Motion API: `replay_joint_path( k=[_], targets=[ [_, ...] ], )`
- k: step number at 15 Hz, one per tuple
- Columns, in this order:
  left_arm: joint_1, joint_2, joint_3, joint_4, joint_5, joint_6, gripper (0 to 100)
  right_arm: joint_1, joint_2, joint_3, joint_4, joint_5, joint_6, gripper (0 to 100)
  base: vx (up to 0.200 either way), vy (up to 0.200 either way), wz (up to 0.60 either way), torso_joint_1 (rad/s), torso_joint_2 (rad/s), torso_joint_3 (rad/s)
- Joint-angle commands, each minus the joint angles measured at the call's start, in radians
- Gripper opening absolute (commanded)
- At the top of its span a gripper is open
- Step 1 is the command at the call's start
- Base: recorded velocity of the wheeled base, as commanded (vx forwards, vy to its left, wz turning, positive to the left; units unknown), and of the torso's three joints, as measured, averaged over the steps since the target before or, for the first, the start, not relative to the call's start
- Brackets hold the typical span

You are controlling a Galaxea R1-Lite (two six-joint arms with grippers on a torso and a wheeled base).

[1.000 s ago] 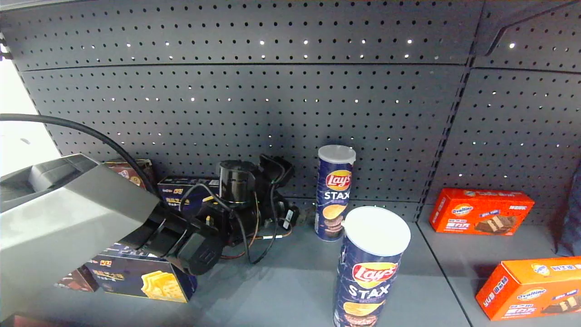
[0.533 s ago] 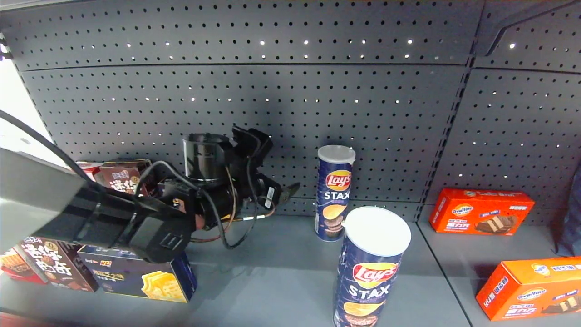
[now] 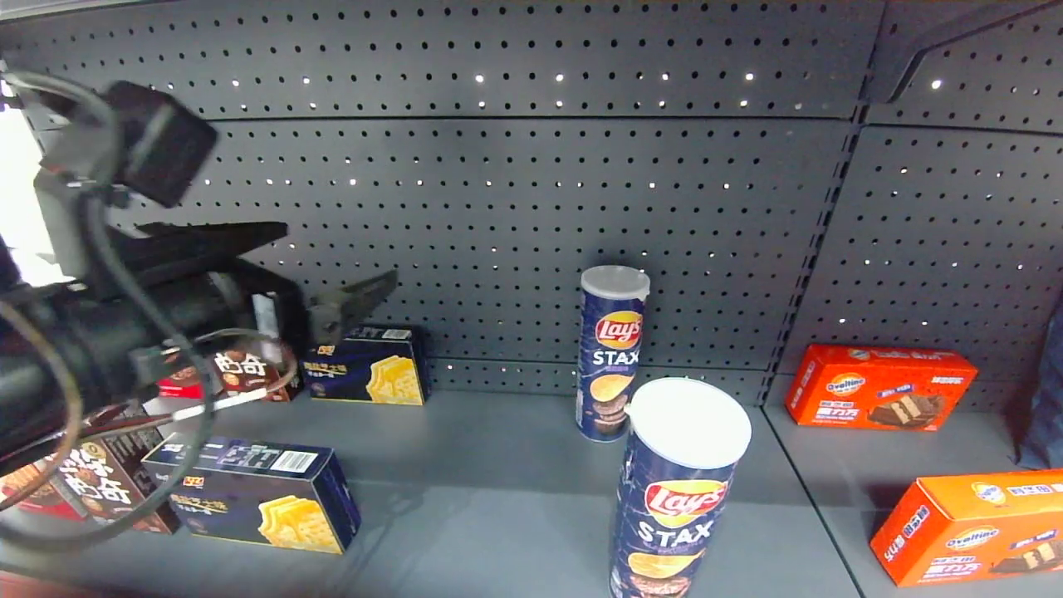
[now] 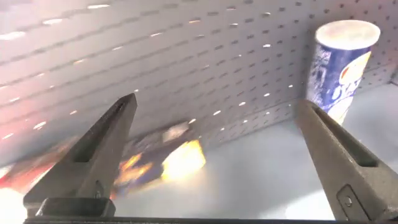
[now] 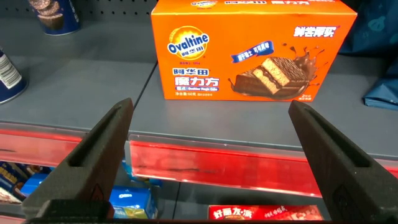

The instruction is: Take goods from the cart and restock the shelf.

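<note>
chip cans navy, white lids | wafer boxes orange | cracker boxes navy-yellow | pegboard grey, perforated

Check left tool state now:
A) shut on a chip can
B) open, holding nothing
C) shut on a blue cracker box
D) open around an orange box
B: the left tool is spread wide with nothing between its fingers; the nearest chip can stands clear of it.

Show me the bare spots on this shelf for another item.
Widest: shelf floor between front navy box and front can. Also between rear navy box and rear can. Left end is crowded with brown boxes.
</note>
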Motion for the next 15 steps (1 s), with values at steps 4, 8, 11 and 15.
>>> replay_joint_path(
  k=[4, 8, 11, 15],
  targets=[
    [0.028, -0.664, 0.383, 0.101, 0.128, 0.002, 100, 0.001, 0.002, 0.0, 0.001, 0.0, 0.0, 100, 0.0, 0.0, 0.0, 0.0, 0.0, 0.0],
    [0.134, -0.854, 0.561, 0.103, 0.18, 0.062, 100, 0.001, 0.002, 0.0, 0.001, 0.0, 0.0, 100, 0.0, 0.0, 0.0, 0.0, 0.0, 0.0],
    [0.183, -0.891, 0.637, 0.103, 0.18, 0.092, 100, 0.013, 0.009, -0.001, 0.002, 0.01, 0.0, 100, 0.0, 0.0, 0.0, 0.0, 0.0, 0.0],
    [0.181, -0.894, 0.64, 0.103, 0.18, 0.094, 100, 0.044, 0.132, -0.27, 0.002, -0.04, 0.058, 100, 0.0, 0.0, 0.0, 0.0, 0.0, 0.0]
  ],
)
